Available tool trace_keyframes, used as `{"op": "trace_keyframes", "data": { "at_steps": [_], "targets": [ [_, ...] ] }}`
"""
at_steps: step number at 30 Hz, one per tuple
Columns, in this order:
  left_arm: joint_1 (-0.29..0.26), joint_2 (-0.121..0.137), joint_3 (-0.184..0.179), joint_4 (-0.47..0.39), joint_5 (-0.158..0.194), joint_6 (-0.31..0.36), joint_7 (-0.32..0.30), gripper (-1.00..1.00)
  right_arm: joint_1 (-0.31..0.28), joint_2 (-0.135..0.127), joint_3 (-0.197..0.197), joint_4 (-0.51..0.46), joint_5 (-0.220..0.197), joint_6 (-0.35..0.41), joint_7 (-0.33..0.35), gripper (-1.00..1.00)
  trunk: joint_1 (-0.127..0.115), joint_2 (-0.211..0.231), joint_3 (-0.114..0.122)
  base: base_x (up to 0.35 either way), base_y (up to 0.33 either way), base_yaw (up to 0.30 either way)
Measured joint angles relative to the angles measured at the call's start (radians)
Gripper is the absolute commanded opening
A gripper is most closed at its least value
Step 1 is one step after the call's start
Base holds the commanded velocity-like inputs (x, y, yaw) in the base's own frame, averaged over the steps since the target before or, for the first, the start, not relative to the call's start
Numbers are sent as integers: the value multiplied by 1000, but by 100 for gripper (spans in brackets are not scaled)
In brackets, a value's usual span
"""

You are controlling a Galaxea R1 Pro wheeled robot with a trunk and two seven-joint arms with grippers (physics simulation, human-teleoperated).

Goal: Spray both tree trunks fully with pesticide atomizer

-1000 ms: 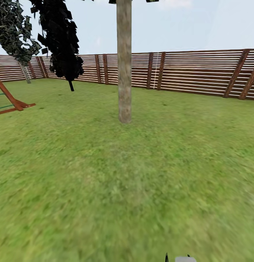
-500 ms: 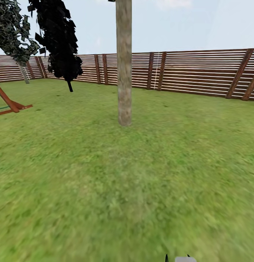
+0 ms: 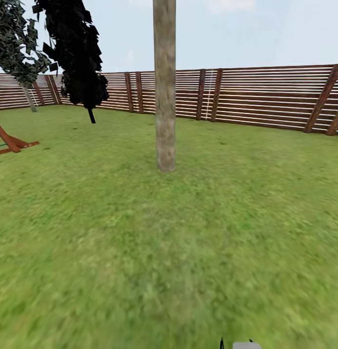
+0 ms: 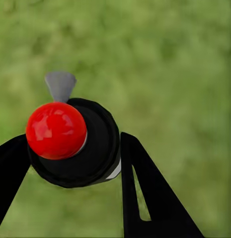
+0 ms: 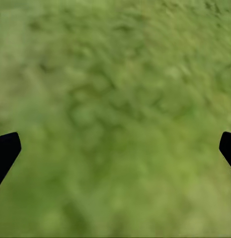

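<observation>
The left gripper (image 4: 70, 163) clamped the pesticide atomizer (image 4: 78, 144), black fingers (image 4: 145, 193) either side of its body, red top (image 4: 56, 130) facing the camera, blurred grass (image 4: 170, 64) beyond.

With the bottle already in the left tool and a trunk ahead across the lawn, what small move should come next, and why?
Probably roll a little closer to the tree trunk. The left tool is shut on the pesticide atomizer, but grass separates the robot from the trunk, and no pesticide specks show on it. Raising the arm to aim can come afterwards.
</observation>
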Motion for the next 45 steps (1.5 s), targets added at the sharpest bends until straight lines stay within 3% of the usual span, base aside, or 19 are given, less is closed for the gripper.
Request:
{"op": "trace_keyframes", "data": {
  "at_steps": [45],
  "targets": [
    [0, 0, 0, 0, 0, 0, 0, -100, 0, 0, 0, -1, 1, 0, 0, 100, 0, 0, 0, 339, 0, 0]
  ]
}}
